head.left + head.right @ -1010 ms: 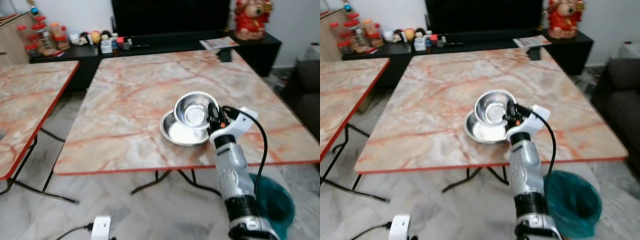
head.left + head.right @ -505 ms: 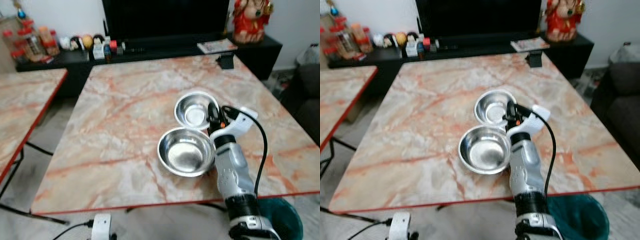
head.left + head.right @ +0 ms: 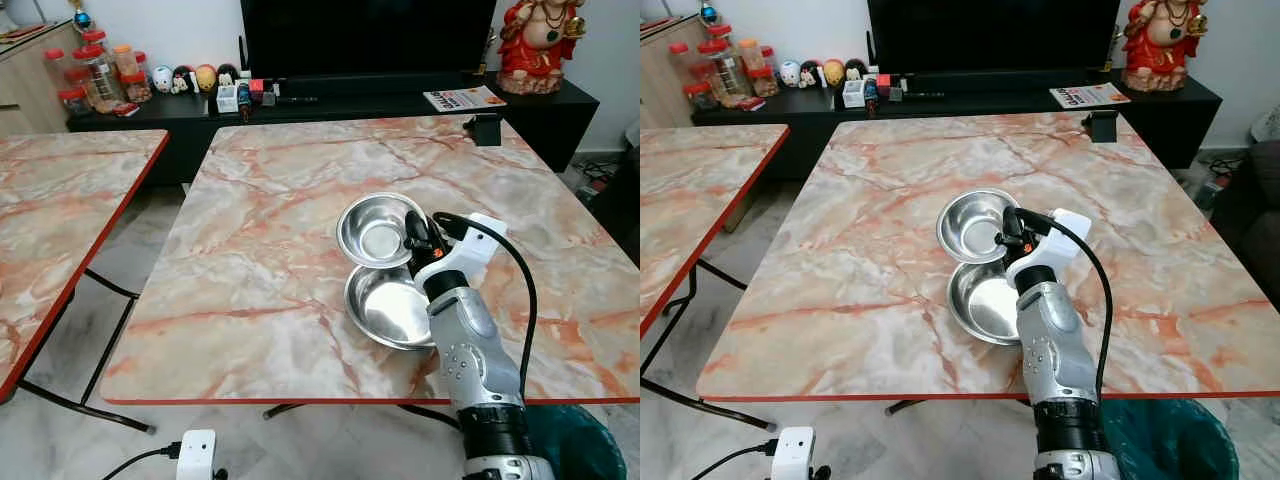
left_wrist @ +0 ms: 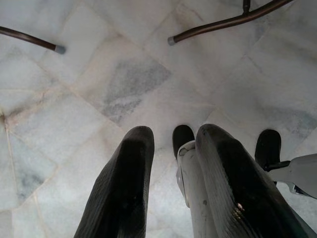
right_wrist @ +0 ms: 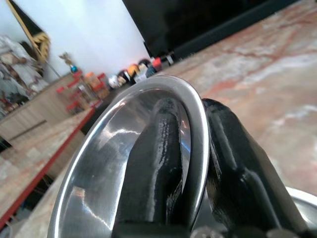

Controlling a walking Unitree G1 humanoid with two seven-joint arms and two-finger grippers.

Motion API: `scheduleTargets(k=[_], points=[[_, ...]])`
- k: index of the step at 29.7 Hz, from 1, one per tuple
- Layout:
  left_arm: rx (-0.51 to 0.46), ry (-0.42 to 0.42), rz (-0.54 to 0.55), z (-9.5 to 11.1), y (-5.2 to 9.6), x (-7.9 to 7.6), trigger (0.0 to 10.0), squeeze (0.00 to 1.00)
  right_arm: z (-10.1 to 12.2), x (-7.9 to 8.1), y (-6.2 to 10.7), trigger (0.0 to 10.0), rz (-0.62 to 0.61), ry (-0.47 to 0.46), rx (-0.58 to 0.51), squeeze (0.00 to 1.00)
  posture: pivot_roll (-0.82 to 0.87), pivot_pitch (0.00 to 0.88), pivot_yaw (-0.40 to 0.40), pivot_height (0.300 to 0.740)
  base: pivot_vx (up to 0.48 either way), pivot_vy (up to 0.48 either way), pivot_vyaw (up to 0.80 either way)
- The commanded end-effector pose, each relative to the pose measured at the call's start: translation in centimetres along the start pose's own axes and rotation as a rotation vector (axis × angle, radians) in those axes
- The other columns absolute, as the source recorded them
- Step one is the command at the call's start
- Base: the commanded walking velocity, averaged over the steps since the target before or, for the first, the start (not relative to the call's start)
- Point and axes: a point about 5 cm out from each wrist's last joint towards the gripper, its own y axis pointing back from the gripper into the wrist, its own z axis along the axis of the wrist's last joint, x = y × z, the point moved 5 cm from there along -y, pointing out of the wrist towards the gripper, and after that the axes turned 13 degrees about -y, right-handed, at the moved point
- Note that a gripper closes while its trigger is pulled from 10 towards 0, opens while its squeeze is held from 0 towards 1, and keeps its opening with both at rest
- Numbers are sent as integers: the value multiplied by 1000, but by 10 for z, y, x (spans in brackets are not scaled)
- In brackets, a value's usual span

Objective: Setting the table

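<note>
My right pincer (image 3: 415,236) is pinching the rim of the small bowl (image 3: 378,230), one finger inside and one outside. I am holding it above the worktop (image 3: 260,250), just over the far edge of the big bowl (image 3: 390,308). My left pincer (image 4: 171,193) is hanging a little open over the floor (image 4: 99,74).
</note>
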Motion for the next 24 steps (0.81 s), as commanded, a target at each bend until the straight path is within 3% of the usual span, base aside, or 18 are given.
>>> scheduleTargets(k=[1,4,9,18,24], points=[[5,10,6,-1,0,3,10000,0,2,-4,2,10000,-47,52,41,0,-51,32,49,740,0,0,0],[5,7,4,-1,0,2,10000,0,-2,-13,8,10000,-102,76,101,0,-53,32,52,740,0,0,0],[2,-3,2,0,0,3,10000,0,-14,-10,17,10000,-118,86,201,0,-58,34,55,740,0,0,0],[0,-8,5,1,0,5,10000,0,-27,-6,28,10000,-119,84,297,0,-51,35,54,740,0,0,0],[0,-9,0,0,0,5,10000,0,-29,-13,39,10000,-165,105,344,0,-60,37,58,740,0,0,0]])
